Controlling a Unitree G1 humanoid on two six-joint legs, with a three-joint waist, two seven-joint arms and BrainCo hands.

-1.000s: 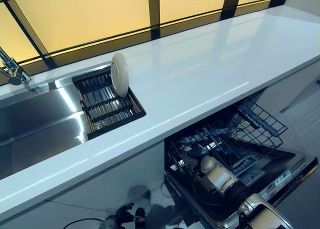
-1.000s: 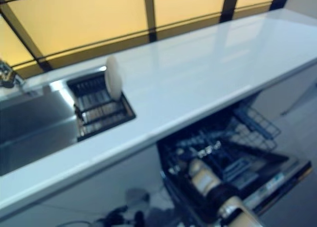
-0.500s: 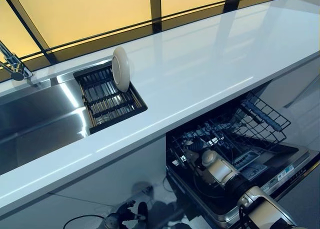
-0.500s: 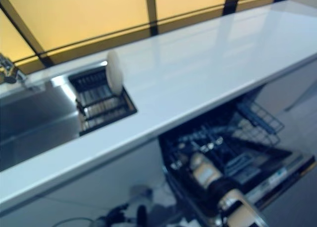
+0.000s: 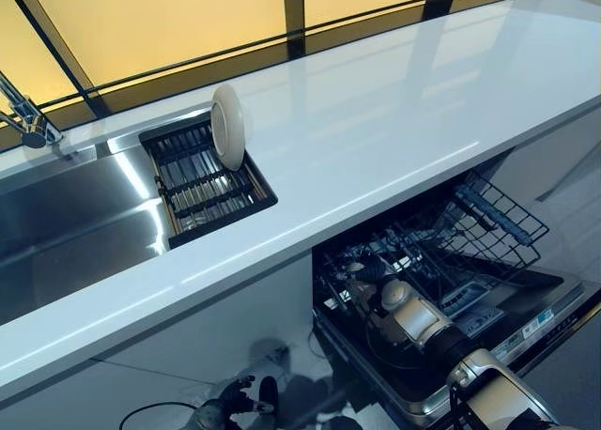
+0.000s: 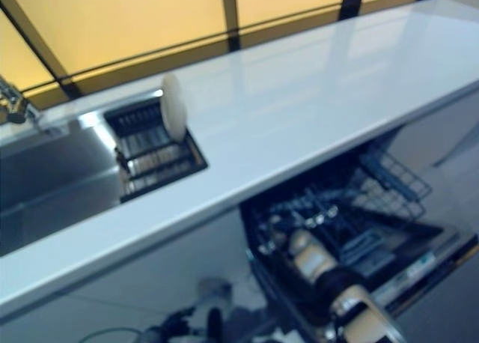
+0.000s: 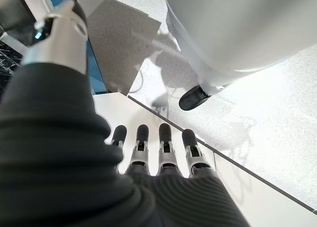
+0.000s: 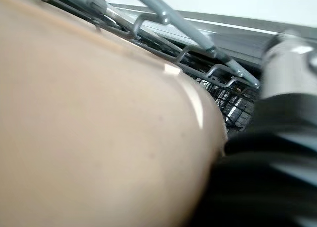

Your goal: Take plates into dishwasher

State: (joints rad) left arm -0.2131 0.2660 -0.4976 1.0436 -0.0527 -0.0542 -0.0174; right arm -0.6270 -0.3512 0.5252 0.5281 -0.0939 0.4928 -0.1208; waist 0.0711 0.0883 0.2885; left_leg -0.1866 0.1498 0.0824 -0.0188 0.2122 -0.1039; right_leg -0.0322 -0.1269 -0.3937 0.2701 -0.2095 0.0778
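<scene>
Plates, two in sight: a white plate on edge in the drying rack at 10 o'clock of the head view, and a beige plate down in the dishwasher at 5 o'clock, filling the right wrist view.

Largest first, the white countertop. Overhangs the open machine, so lifting the right arm straight up risks knocking the wrist against its front edge.

Next, the dishwasher's lower basket, pulled out over the dropped door. Shows grey wires close along the beige plate's rim in the right wrist view; cannot tell whether the rim sits between tines or merely leans on them. If merely leaning, likely to tip or slide flat once let go, and to chip against the wire.

Then the sink at 9 o'clock and the drying rack beside it. Holds the white plate upright and near the rack's far edge; a clumsy reach there could roll it onto the counter.

Last, the hands. Right hand deep in the basket, fingers hidden behind the beige plate, so grip impossible to judge. Left hand low over the floor, fingers straight and relaxed, holding nothing.
</scene>
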